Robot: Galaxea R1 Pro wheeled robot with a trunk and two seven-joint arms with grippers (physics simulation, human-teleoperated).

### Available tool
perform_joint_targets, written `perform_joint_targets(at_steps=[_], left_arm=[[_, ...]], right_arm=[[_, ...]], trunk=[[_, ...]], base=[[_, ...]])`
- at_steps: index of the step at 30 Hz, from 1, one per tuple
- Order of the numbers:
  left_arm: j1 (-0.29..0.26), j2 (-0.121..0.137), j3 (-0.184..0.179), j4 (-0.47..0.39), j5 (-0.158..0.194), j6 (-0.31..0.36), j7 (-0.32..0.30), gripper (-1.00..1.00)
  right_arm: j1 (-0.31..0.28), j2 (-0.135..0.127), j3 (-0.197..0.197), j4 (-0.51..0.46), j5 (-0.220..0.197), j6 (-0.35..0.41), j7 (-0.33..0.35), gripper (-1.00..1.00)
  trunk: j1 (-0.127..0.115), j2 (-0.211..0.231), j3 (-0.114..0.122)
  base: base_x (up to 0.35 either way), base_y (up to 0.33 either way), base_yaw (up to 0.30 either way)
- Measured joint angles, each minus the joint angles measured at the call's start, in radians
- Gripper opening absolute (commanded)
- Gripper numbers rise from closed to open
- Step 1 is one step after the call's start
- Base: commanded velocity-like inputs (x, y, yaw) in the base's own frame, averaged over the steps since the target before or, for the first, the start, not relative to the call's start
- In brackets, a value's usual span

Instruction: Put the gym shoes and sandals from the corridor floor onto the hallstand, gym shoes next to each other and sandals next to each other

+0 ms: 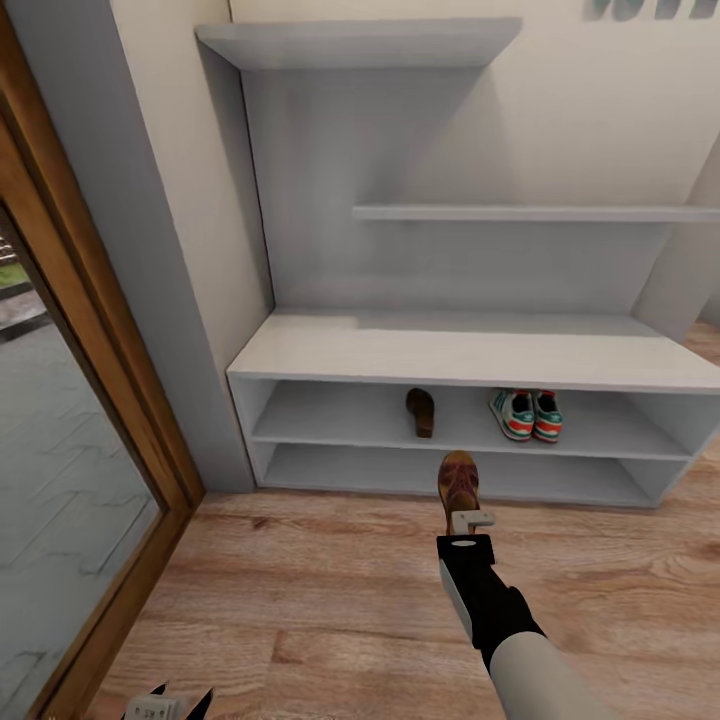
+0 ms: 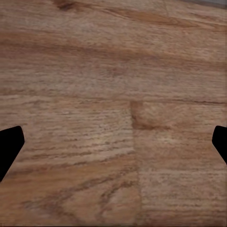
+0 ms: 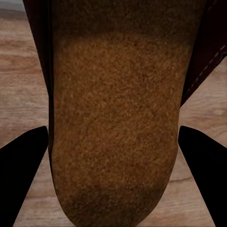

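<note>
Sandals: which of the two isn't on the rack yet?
The sandal at the right hand, out in front of the hallstand over the floor. The other sandal already sits in the upper compartment, left of the gym shoes.

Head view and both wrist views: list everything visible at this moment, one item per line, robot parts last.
Pale grey hallstand: one, against the cream wall.
Cream-white sneakers with green stripes: two, side by side in the upper open compartment, right of centre.
Dark-brown flat sandal: one, same compartment, left of the sneakers.
Second brown sandal: one, in the right claw, in front of the lower compartment.
Wood-grain plank floor: light brown.
Wooden-framed glass door: one, left side.
Right claw: closed around the sandal.
Left claw: open, over bare floor.
</note>
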Motion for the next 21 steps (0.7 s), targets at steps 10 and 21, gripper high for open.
perform_joint_targets(at_steps=[10,21], left_arm=[[0.0,0.0,0.0,0.0,0.001,0.0,0.0,1.0],[0.0,-0.002,0.0,0.0,0.001,0.001,0.0,1.0]], right_arm=[[0.0,0.0,0.0,0.0,0.0,-0.001,0.0,-1.0],[-0.001,0.0,0.001,-0.012,0.0,0.0,0.0,-1.0]], trunk=[[0.0,0.0,-0.012],[0.0,0.0,-0.025]], base=[[0.0,0.0,0.18],[0.0,0.0,0.157]])
